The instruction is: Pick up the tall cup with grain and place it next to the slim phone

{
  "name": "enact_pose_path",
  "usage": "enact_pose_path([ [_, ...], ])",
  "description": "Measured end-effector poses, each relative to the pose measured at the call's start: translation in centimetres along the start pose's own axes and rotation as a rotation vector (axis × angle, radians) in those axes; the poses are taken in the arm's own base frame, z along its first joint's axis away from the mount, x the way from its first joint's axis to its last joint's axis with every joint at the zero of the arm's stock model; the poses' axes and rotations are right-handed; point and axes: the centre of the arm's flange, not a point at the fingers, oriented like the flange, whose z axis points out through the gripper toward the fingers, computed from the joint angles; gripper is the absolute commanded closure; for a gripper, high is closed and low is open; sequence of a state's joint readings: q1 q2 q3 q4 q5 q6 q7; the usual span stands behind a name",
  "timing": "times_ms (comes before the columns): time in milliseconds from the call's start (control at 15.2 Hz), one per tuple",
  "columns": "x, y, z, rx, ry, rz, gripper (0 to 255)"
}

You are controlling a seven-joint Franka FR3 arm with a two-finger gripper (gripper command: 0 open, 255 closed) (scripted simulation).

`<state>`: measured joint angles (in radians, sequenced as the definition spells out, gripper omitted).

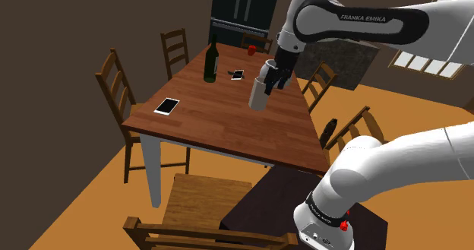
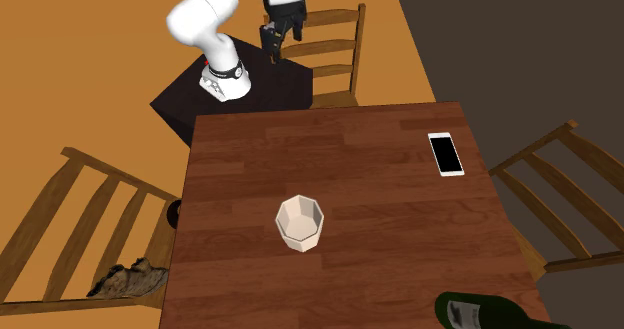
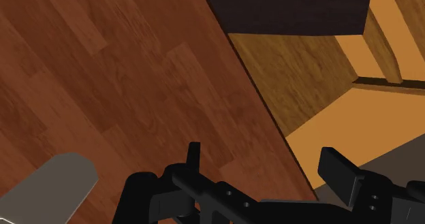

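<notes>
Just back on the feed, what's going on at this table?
The arm is going after the pale tall cup, which stands upright on the wooden table, not yet grasped. The end effector hangs open and empty above the table's edge nearest the stand, the cup off to one side of its fingers. A phone lies flat near another edge, apart from the cup.

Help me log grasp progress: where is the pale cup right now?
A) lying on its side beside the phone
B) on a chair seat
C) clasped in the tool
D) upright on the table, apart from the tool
D: the cup stands upright on the table, off to one side of the open tool.
</notes>
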<state>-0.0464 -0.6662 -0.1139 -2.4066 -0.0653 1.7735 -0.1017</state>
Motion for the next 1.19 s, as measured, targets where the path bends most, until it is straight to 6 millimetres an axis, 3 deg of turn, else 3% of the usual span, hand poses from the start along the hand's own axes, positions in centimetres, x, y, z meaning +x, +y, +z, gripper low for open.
enact_pose_path([
  [1188,14.1,17.6,7.4,-0.004,0.006,0.004,0],
])
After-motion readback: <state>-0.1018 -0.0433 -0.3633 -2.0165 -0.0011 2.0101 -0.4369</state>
